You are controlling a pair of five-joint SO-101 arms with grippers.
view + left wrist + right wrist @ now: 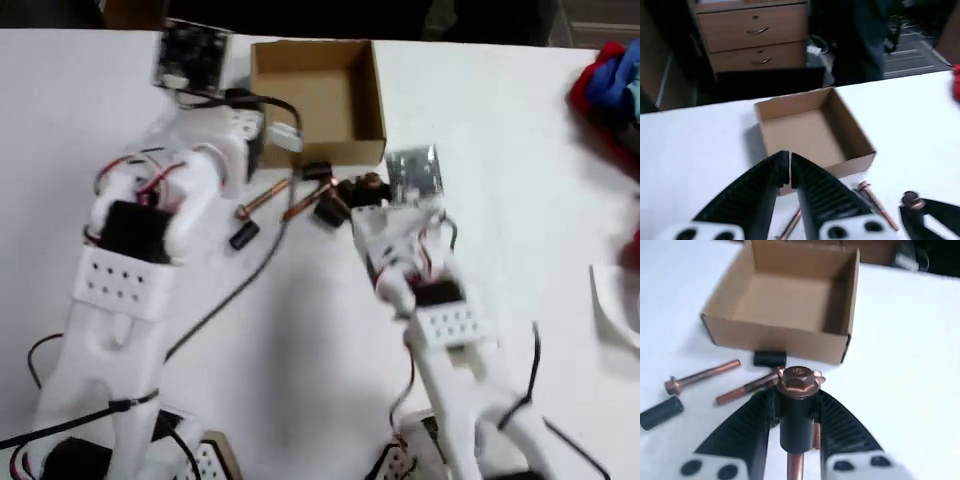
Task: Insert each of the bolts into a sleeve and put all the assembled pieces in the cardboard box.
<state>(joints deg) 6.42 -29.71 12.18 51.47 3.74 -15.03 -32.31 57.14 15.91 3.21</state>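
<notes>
The right gripper (797,396) has its jaws squeezed on a black sleeve (797,422). A copper bolt (798,380) is pushed through that sleeve. Its round head sticks out past the jaw tips, and its thin end pokes out the other end of the sleeve, back between the jaws. The cardboard box (775,337) sits just ahead of these jaws on the white table (300,350). It is open on top with nothing inside. A loose sleeve (770,358) lies between the jaw tips and the box, right by the box's front wall. A loose bolt (745,388) lies flat on the table with one end close to the jaw tips. Another loose bolt (704,376) lies farther out on the same side. Another loose sleeve (661,412) lies past that one, well away from the jaws. The left gripper (790,162) has its jaws almost closed, with only a thin gap and nothing held. The box is just past its tips too. One of the bolts lies on the table beside these jaws, and the right gripper with its bolt is near on that same side.
</notes>
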